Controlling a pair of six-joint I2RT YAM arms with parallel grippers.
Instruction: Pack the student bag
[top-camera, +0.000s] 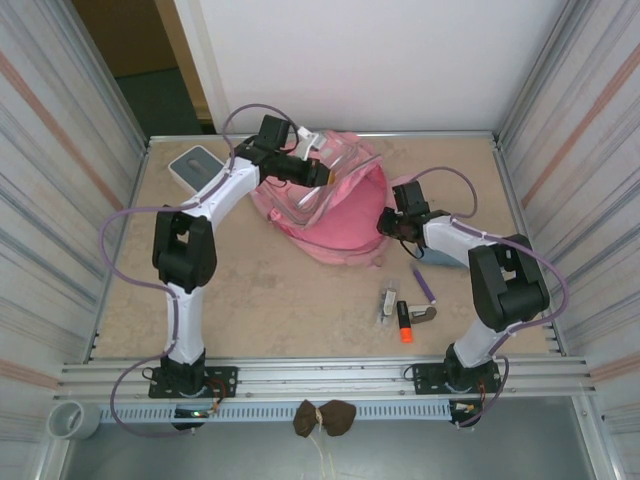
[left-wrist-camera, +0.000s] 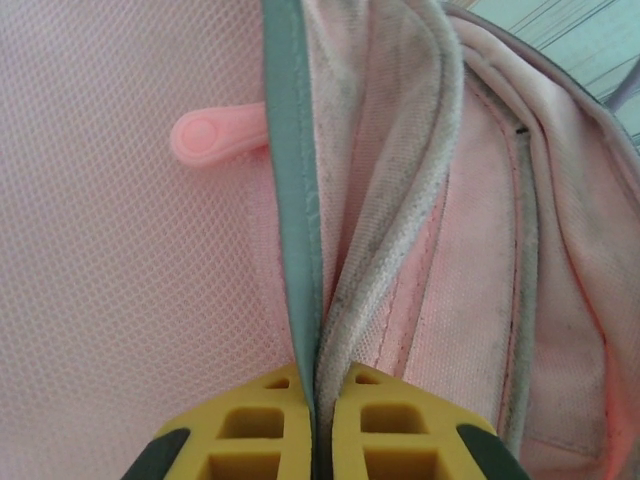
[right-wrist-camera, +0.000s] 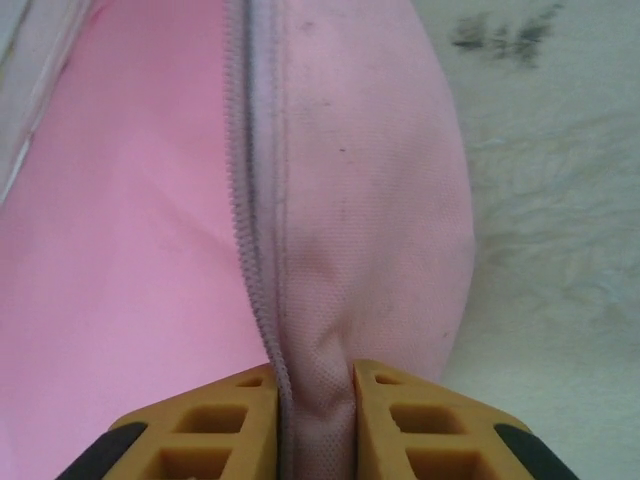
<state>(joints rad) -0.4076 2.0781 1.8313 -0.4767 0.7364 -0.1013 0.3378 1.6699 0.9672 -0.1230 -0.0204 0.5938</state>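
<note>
The student bag (top-camera: 340, 225) is a pink backpack lying open at the back middle of the table. My left gripper (top-camera: 326, 176) is over its upper rim, holding the flap up. In the left wrist view this gripper (left-wrist-camera: 318, 415) is shut on the bag's teal-trimmed edge (left-wrist-camera: 295, 200) and grey piping, and a pink zip pull (left-wrist-camera: 215, 135) lies to the left. My right gripper (top-camera: 386, 222) is at the bag's right side. In the right wrist view it (right-wrist-camera: 315, 400) is closing on a fold of pink fabric (right-wrist-camera: 360, 200) beside the zip (right-wrist-camera: 245, 200).
A grey-and-white square box (top-camera: 197, 165) sits at the back left. In front of the bag on the right lie a purple pen (top-camera: 424, 282), an orange marker (top-camera: 404, 322), a small clear packet (top-camera: 386, 304) and a small grey item (top-camera: 426, 314). Ribbed metal walls enclose the table.
</note>
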